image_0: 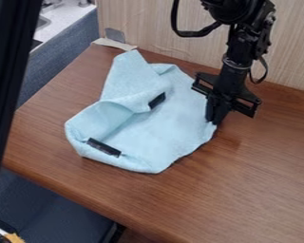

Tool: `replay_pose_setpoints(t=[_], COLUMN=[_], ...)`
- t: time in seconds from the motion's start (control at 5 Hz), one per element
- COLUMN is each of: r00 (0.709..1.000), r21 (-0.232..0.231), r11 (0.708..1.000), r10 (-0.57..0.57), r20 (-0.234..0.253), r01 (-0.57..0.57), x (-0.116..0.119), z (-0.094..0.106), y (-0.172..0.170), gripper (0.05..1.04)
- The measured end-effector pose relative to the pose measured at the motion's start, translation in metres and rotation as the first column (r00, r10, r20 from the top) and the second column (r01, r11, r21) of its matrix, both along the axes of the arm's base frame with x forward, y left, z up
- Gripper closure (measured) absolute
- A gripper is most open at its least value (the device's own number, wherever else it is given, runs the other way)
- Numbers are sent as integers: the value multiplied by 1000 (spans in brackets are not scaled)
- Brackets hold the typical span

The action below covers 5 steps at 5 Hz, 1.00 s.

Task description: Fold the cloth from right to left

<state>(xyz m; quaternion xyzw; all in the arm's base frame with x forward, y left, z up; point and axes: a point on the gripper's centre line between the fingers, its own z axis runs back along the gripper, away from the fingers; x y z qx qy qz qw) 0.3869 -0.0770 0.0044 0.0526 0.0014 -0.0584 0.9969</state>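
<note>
Gripper point(214, 119) at the right edge of the cloth point(161, 135)

On the wooden table point(262, 185), the rumpled cloth curls over at its left, near one black strip point(104, 147); a second black strip point(157, 100) sits closer to the middle. At the right edge, whether the gripper is spread, pressed together or pinching fabric, I cannot tell. Secure that edge first, then lift it and carry it slowly leftward.

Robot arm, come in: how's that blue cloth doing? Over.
Gripper down at picture-right edge of cloth. Cloth rumpled, partly folded over. Two black strips on it, possibly in the way.
</note>
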Motion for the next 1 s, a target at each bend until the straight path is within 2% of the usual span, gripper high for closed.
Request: replay_pose_setpoints(t=[0.2,0.4,0.6,0.8,1.0], r00=[1000,999,995,989,983], r21=[-4,27,19,13,8], r11=[1000,999,997,998,1000], r10=[-9,-28,-73,-69,-18], r20=[1,19,63,133,184], r01=[9,28,72,68,17], x=[-2,-3,-6,-14,-23], z=[-2,0,17,47,69], y=[0,3,4,15,37], gripper=[1028,1028,1029,1029,1029])
